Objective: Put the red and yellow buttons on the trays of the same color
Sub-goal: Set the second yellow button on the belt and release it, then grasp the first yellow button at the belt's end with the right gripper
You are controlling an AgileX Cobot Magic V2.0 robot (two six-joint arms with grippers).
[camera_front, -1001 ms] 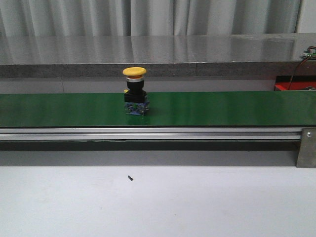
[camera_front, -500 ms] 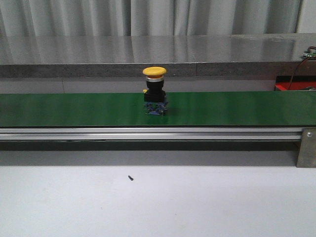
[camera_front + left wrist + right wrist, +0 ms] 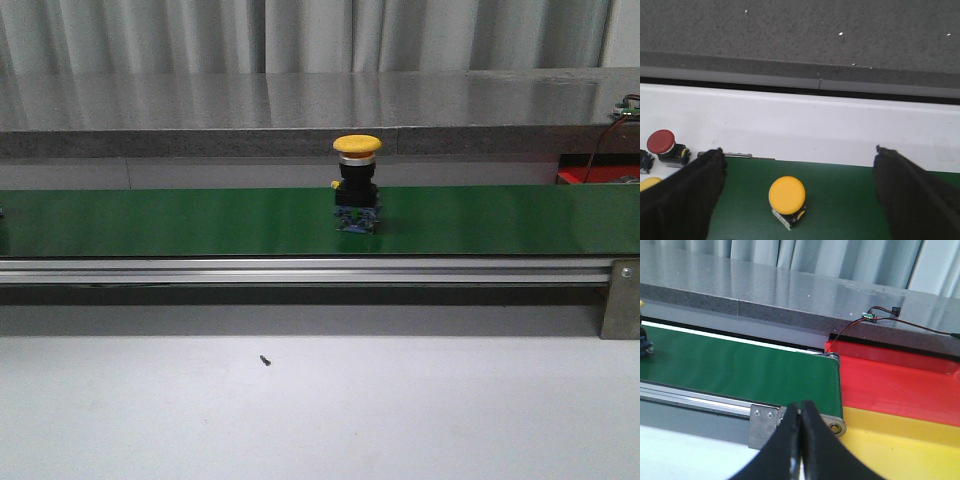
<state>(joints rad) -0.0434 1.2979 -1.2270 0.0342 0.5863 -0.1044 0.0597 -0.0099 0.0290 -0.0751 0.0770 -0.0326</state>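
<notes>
A yellow button (image 3: pixel 357 182) with a black body stands upright on the green conveyor belt (image 3: pixel 150 220), a little right of centre. In the left wrist view another yellow button sits between the wide-open fingers of my left gripper (image 3: pixel 800 200), untouched. A red button (image 3: pixel 662 146) and the edge of another yellow button (image 3: pixel 649 183) stand further left on the belt. My right gripper (image 3: pixel 800 432) is shut and empty near the belt's end, beside the red tray (image 3: pixel 900 382) and the yellow tray (image 3: pixel 900 450). Neither gripper shows in the front view.
A grey stone ledge (image 3: pixel 320 110) runs behind the belt. An aluminium rail (image 3: pixel 300 270) and a metal end bracket (image 3: pixel 620 300) edge the belt's front. A wired part (image 3: pixel 882 312) lies on the ledge above the red tray. A small dark speck (image 3: pixel 264 360) lies on the white table.
The yellow button has travelled to the right along the belt, from left of centre to right of centre.
</notes>
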